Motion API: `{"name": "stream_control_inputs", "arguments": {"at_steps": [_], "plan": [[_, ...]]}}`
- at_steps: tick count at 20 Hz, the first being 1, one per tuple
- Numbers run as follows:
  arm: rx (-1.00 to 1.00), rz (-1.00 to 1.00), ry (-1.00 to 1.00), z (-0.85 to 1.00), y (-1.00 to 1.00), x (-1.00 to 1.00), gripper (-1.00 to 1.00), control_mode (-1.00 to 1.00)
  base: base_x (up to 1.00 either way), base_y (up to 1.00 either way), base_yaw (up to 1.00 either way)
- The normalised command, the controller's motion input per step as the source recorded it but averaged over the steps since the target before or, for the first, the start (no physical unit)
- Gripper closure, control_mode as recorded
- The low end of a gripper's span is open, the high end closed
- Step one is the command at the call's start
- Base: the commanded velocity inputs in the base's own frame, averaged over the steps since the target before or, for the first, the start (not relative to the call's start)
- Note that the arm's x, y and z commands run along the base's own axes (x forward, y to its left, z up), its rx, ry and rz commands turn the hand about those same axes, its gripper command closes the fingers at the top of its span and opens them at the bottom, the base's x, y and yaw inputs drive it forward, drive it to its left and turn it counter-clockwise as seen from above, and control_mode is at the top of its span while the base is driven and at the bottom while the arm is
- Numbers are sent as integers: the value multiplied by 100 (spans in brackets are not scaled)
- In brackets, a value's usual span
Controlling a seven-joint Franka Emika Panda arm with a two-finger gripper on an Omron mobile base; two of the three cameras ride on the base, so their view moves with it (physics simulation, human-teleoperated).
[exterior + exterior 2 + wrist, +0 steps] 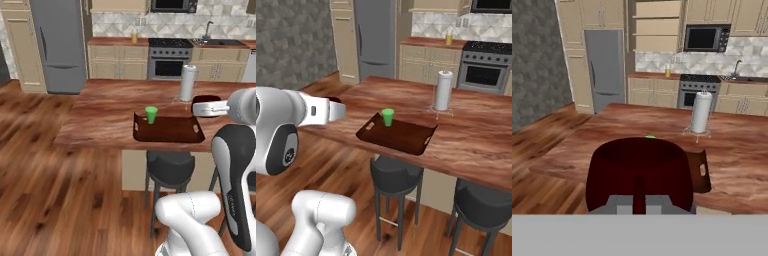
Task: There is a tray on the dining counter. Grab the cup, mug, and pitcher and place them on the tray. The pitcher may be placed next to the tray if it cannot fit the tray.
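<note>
The mug (639, 172) is held in the closed jaws, carried in front of the counter's (100, 115) near edge, still well short of the tray (170, 131). If released early, it could strike the rim and tip. On the tray's left end the cup (151, 114) is set; farther right, a paper towel roll (187, 82) is kept clear.
</note>
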Motion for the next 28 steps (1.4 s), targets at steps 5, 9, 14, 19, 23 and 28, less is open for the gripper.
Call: {"name": "stream_control_inputs", "arguments": {"at_steps": [5, 9, 14, 19, 23, 28], "plan": [[0, 0, 0, 0, 0, 0, 100, 100, 43, 0, -23], [0, 0, 0, 0, 0, 0, 100, 100, 38, 5, -31], [0, 0, 0, 0, 0, 0, 100, 100, 37, 9, -30], [0, 0, 0, 0, 0, 0, 100, 100, 43, 22, -28], [0, 0, 0, 0, 0, 0, 100, 100, 50, 34, -24], [0, 0, 0, 0, 0, 0, 100, 100, 43, 33, -11]]}}
